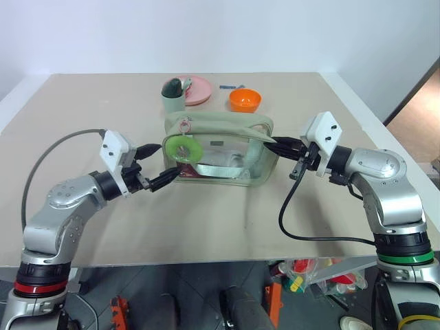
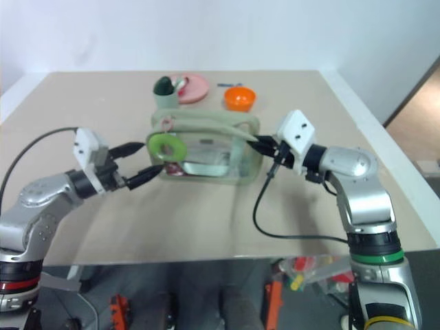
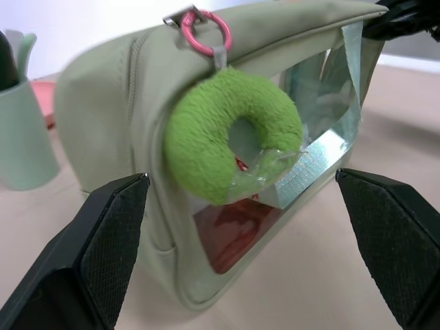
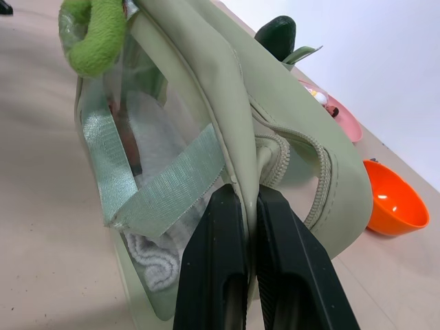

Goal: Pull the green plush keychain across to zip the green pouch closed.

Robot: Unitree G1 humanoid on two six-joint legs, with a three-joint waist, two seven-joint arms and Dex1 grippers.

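Cup (image 1: pixel 173 100), plate (image 1: pixel 198 89) and bowl (image 1: pixel 245 100) crowd behind pouch (image 1: pixel 220 148)

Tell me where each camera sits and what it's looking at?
Left eye and right eye views: on the robot's head, looking down over both arms at the green pouch on the table.
Left wrist view: on the left arm, looking past its open left claw at the green plush keychain.
Right wrist view: on the right arm, looking along its right claw, shut on the pouch's end.
Shared: all show pouch and keychain.
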